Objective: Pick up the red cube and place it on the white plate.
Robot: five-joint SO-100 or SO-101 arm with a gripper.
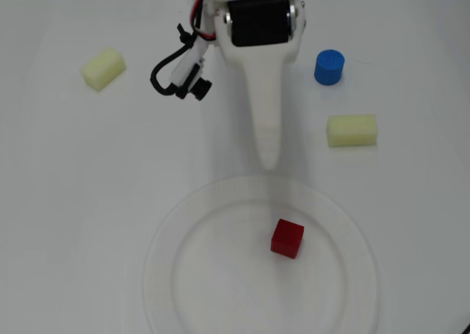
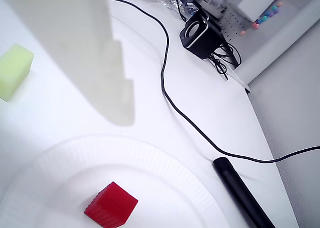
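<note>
The red cube (image 1: 286, 238) rests on the white plate (image 1: 183, 231), right of the plate's middle, with nothing touching it. It also shows in the wrist view (image 2: 111, 205), lying on the plate (image 2: 165, 173). My gripper (image 1: 270, 156) hangs above the plate's far rim, apart from the cube and holding nothing. In the overhead view it appears as one tapered white shape, with the jaws stacked one over the other. The wrist view shows a single white finger (image 2: 100, 72) coming in from the top left, its tip (image 2: 122, 119) above the plate's rim.
A blue ridged cylinder (image 1: 329, 67) and a pale yellow-green block (image 1: 352, 130) lie right of the arm, and another block (image 1: 103, 68) lies left; one block shows in the wrist view (image 2: 14, 70). A black cable (image 2: 170, 102), a black rod (image 2: 242, 195) and a small speaker (image 2: 197, 35) lie beyond the plate.
</note>
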